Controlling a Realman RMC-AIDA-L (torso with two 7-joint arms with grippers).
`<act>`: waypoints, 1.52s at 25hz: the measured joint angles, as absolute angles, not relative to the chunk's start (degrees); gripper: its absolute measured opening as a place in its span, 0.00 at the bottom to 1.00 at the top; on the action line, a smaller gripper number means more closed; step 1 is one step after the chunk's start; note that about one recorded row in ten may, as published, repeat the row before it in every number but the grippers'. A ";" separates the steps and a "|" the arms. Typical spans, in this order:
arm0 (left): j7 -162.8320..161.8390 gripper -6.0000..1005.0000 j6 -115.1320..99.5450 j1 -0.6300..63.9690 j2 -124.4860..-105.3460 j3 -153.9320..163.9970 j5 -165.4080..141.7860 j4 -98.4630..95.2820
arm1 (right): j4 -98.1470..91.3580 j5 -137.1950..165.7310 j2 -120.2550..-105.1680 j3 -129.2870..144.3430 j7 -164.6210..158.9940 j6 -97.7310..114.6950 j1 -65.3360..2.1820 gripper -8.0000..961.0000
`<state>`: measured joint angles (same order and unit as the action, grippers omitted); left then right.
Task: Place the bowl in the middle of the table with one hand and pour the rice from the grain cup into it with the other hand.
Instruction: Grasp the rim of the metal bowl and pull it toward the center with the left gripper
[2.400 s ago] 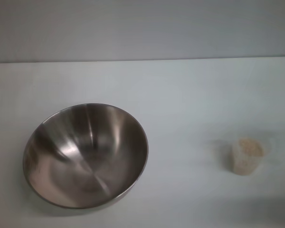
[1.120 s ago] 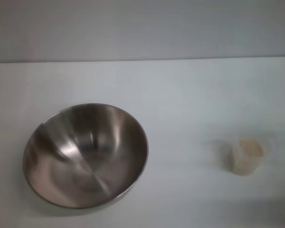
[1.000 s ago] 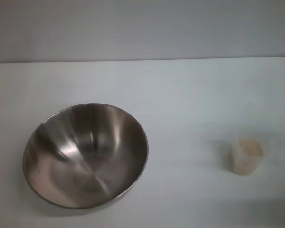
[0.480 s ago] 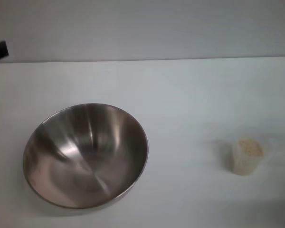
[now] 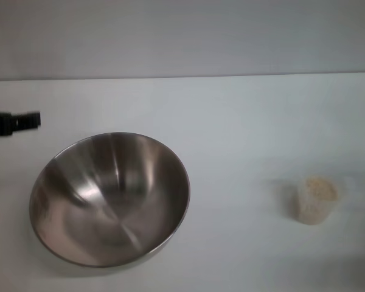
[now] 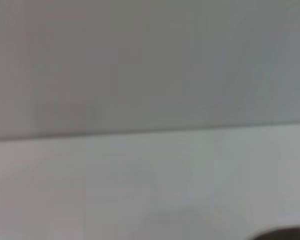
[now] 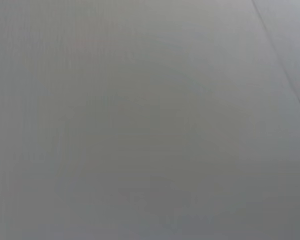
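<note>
A: Head view first. Why does the bowl [image 5: 109,199] sit off to the left?

B: My guess is that it has yet to be placed. It rests on the table [image 5: 243,128] at about eight o'clock from the table's middle, upright and empty. The grain cup [image 5: 316,200] stands well apart at about four o'clock, upright, with the rice [image 5: 320,187] inside it.

A: And the dark piece at the left edge?

B: That is the left gripper [image 5: 15,121], only its tip in view. The bowl lies at about five o'clock from it, near but apart. It probably comes for the rim. Whether its fingers are apart or together I cannot tell.

A: Left wrist view?

B: Bare table surface [image 6: 140,185] and a plain wall [image 6: 140,60] beyond. A dark curved sliver shows at the lower edge; what it is I cannot say. No fingers show.

A: Right wrist view?

B: A plain grey surface [image 7: 140,125], nothing of the task. The right gripper appears in no view, so the cup is likely left for it.
</note>
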<state>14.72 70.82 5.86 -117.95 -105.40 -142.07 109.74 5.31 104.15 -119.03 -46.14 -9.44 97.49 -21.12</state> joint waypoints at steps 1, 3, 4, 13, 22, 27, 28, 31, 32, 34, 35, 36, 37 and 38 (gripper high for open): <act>14.72 0.77 70.82 5.86 -117.95 -105.40 -142.07 109.74 | 5.19 104.15 -119.00 -46.14 -9.46 97.49 -21.13 0.70; 15.38 0.77 74.47 6.77 -117.95 -106.61 -142.30 108.98 | 4.96 104.15 -118.95 -46.14 -9.47 97.51 -21.14 0.70; 15.85 0.77 76.51 7.44 -117.95 -107.35 -142.38 108.23 | 4.86 104.15 -118.88 -46.14 -9.47 97.52 -21.15 0.70; 16.44 0.75 84.23 10.79 -118.04 -108.85 -144.89 103.60 | 4.62 104.15 -118.75 -46.83 -9.50 97.57 -21.19 0.70; 15.80 0.74 85.20 12.62 -118.35 -106.13 -146.98 101.03 | 4.16 104.15 -118.74 -46.85 -9.50 97.85 -21.09 0.70; 15.24 0.73 85.23 13.41 -118.41 -104.57 -148.30 99.95 | 4.13 104.15 -118.74 -46.91 -9.49 97.91 -21.01 0.70; 15.24 0.73 85.23 13.41 -118.41 -104.57 -148.30 99.95 | 4.13 104.15 -118.74 -46.91 -9.49 97.91 -21.01 0.70; 15.23 0.72 85.16 14.12 -118.40 -104.08 -148.51 98.75 | 4.13 104.15 -118.74 -47.05 -9.50 97.91 -20.97 0.70; 15.23 0.72 85.09 14.25 -118.40 -104.04 -148.53 98.51 | 4.13 104.15 -118.74 -47.32 -9.49 97.86 -20.93 0.70; 15.27 0.72 84.83 14.61 -118.39 -103.98 -148.63 97.81 | 4.13 104.15 -118.73 -47.43 -9.49 97.78 -20.92 0.70; 15.40 0.72 84.60 14.85 -118.39 -103.94 -148.69 97.29 | 4.13 104.15 -118.74 -47.47 -9.50 97.70 -20.90 0.70; 15.44 0.72 84.56 14.97 -118.38 -103.93 -148.71 97.02 | 4.13 104.15 -118.74 -47.50 -9.49 97.63 -20.86 0.70; 15.55 0.72 84.50 15.24 -118.36 -103.92 -148.72 96.41 | 4.13 104.15 -118.73 -47.54 -9.49 97.63 -20.78 0.70; 15.55 0.71 84.50 15.24 -118.36 -103.92 -148.72 96.41 | 4.13 104.15 -118.73 -47.54 -9.49 97.63 -20.78 0.70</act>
